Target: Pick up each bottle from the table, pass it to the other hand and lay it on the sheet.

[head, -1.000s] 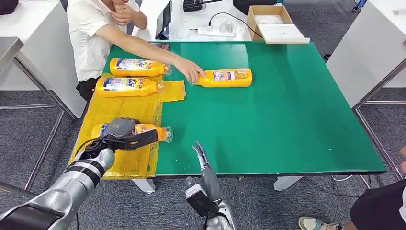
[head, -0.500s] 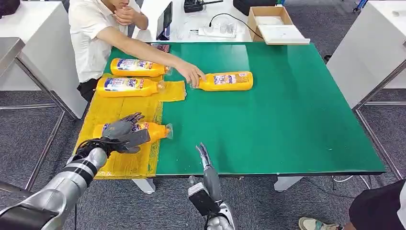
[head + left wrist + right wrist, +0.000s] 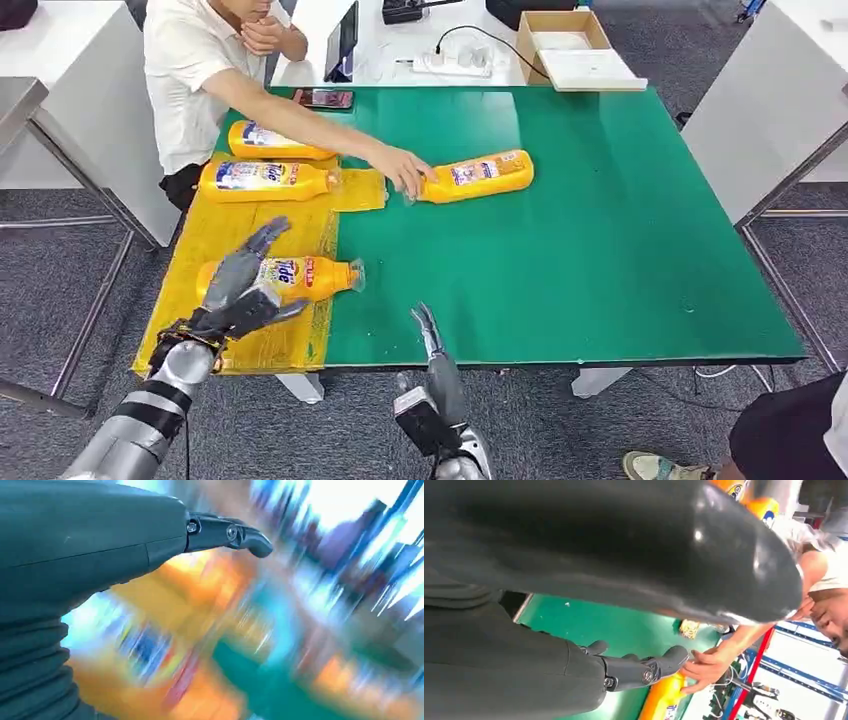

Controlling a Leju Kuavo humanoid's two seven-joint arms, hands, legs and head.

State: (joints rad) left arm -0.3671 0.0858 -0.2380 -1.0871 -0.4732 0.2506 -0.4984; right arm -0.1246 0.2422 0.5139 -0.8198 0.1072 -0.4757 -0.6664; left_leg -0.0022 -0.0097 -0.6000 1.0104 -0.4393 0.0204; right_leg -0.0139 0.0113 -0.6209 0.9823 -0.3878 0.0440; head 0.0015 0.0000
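Note:
Three orange bottles lie on the yellow sheet [image 3: 260,225]: one at the far end [image 3: 262,141], one below it [image 3: 262,178], and a near one [image 3: 300,277]. My left hand [image 3: 243,283] hovers with fingers spread well above the near bottle's base, holding nothing. A fourth orange bottle [image 3: 480,174] lies on the green table [image 3: 580,250]; a person's hand [image 3: 402,166] touches its cap end. My right hand [image 3: 428,335] hovers above the table's near edge, fingers straight and empty. The left wrist view is blurred, with one finger [image 3: 230,532] in it. The right wrist view catches that bottle [image 3: 665,697].
A person in a white shirt [image 3: 195,70] sits at the far left, arm stretched over the sheet. A phone [image 3: 323,98] lies near the table's far edge. A cardboard box [image 3: 572,45] and cables rest on the white desk behind.
My left hand has let go of the near bottle, opened its fingers and pulled back toward me. The person has turned the bottle on the green table slightly.

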